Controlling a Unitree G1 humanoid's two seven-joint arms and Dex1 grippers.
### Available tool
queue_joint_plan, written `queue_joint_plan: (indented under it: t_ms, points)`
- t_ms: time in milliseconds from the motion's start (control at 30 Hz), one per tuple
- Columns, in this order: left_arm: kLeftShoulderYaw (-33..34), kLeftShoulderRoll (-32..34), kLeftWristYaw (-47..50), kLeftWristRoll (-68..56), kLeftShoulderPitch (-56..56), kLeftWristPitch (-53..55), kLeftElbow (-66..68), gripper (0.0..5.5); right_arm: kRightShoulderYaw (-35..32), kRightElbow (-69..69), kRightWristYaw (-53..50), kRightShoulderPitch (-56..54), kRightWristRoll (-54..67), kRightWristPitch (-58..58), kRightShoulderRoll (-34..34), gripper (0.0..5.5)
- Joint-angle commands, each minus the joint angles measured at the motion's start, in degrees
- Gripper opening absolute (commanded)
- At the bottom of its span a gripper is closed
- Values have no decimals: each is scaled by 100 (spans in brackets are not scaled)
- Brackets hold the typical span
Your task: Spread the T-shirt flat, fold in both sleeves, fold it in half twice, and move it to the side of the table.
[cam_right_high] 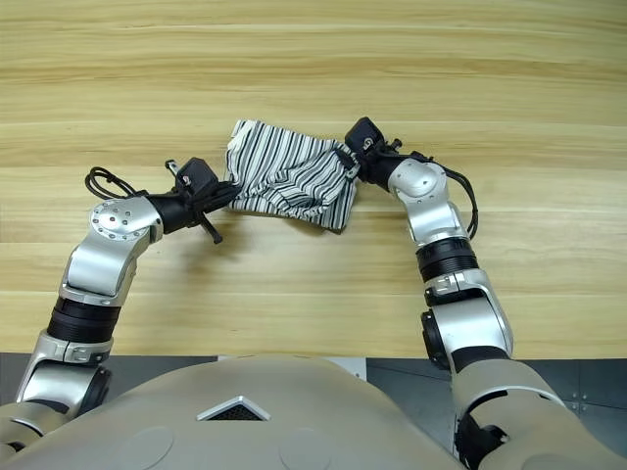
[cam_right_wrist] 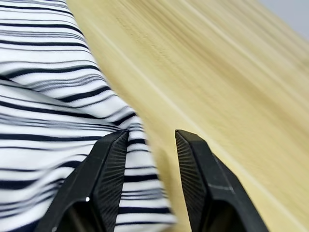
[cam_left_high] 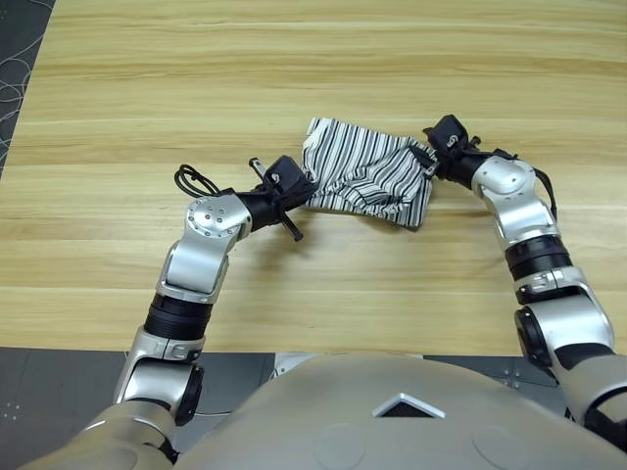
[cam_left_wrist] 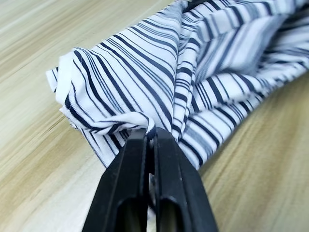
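A black-and-white striped T-shirt (cam_left_high: 362, 176) lies bunched in a loose, folded heap near the middle of the wooden table (cam_left_high: 294, 59). My left gripper (cam_left_wrist: 150, 137) is at the shirt's near left edge and is shut on a fold of the striped cloth (cam_left_wrist: 193, 72); the head views show it (cam_left_high: 302, 193) at that same corner. My right gripper (cam_right_wrist: 152, 134) is at the shirt's far right corner (cam_left_high: 431, 157) and stands open. The cloth's edge (cam_right_wrist: 48, 96) lies against one finger, and bare table shows in the rest of the gap.
Bare wood stretches around the shirt on all sides. The table's front edge (cam_left_high: 294, 351) runs close to my body. Dark floor with thin cables (cam_left_high: 20, 59) lies past the table's left edge.
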Motion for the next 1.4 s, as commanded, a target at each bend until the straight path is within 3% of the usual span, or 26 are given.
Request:
queue_joint_plan:
  t_ms: [33,167,333,500,700,867,1033,1400]
  points:
    - [2,-45,89,5,-105,-115,124,15,-116,-326,864,80,260,-267,-474,184]
    - [-30,-88,109,-20,-84,-158,104,15,-14,-48,1002,50,-48,-687,-740,184]
    - [-25,-105,107,-31,-96,-212,106,15,-10,455,14,-324,-762,-875,-736,184]
    - [-4,-92,110,-29,-117,-269,156,15,11,-521,-96,-135,-524,-593,-276,184]
    - [-34,-120,135,2,-174,-333,222,15,-529,-2040,149,-304,629,723,72,184]
    - [-68,-168,166,17,-212,-382,231,15,588,-2054,615,119,-344,961,-459,184]
    - [-80,-183,187,32,-211,-410,216,15,1222,-1868,1266,562,-644,673,-720,184]
    - [-70,-174,227,53,-194,-434,228,15,791,-1348,2099,546,-137,-20,-1276,184]
